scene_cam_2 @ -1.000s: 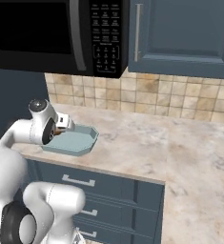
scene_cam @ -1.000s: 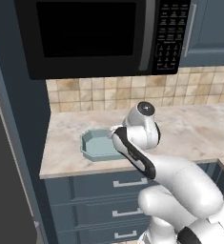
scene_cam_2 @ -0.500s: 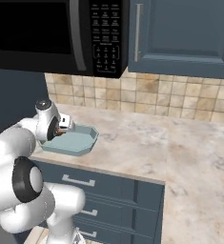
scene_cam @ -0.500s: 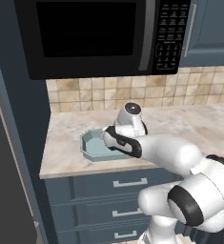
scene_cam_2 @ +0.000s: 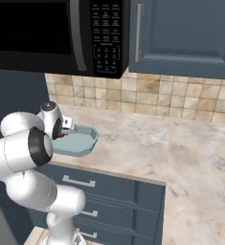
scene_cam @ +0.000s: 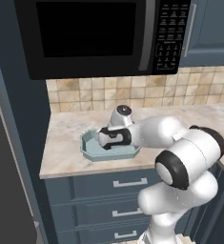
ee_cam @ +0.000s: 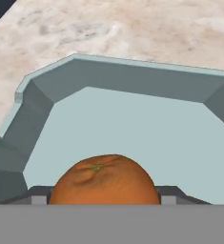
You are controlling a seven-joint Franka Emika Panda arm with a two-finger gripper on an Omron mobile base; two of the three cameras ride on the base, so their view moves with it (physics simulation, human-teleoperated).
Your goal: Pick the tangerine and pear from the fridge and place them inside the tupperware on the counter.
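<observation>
**Tangerine over tray, release pending**

Arm has swung lower and further left since a second ago; wrist now sits over the tray. Beige speckled stone table carries the shallow pale blue-green octagonal tupperware. Jaws closed on the small smooth orange tangerine, held just above the tray floor. Step: placing first fruit. Next, I'd say: open jaws, retract, fetch pear.

Both base views look forward and down from behind the arm, one from its 7 o'clock, one from its 5 o'clock, sharing the counter and tray. The hand view sits close above the tray's floor.
</observation>
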